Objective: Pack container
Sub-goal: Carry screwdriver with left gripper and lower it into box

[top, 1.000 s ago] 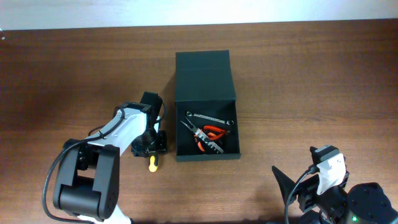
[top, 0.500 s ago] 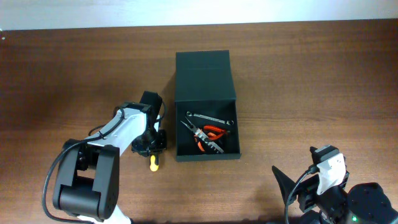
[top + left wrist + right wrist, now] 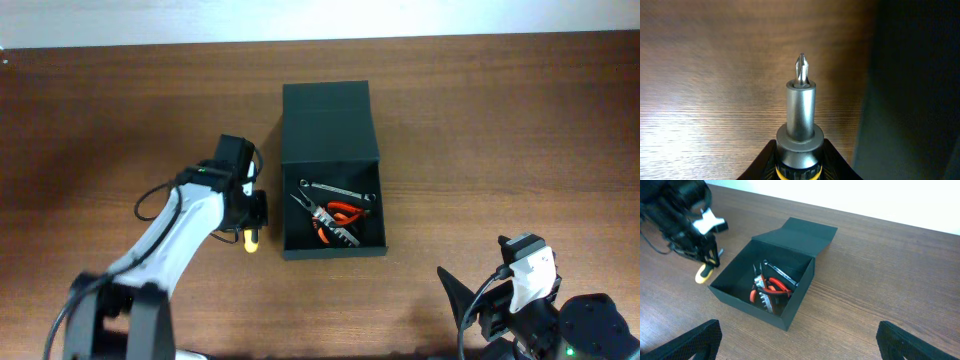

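- My left gripper (image 3: 246,212) pinches the yellow-handled steel screwdriver (image 3: 801,112), its tip pointing toward the far edge of the brown wooden worktop (image 3: 500,120).
- The dark green-black rigid rectangular container (image 3: 328,125) sits open mid-worktop, just beside the left gripper on its right. The screwdriver's length runs along the container's left wall.
- My right gripper (image 3: 797,330), spread wide, hangs well apart near the worktop's near edge, so the left is nearer.
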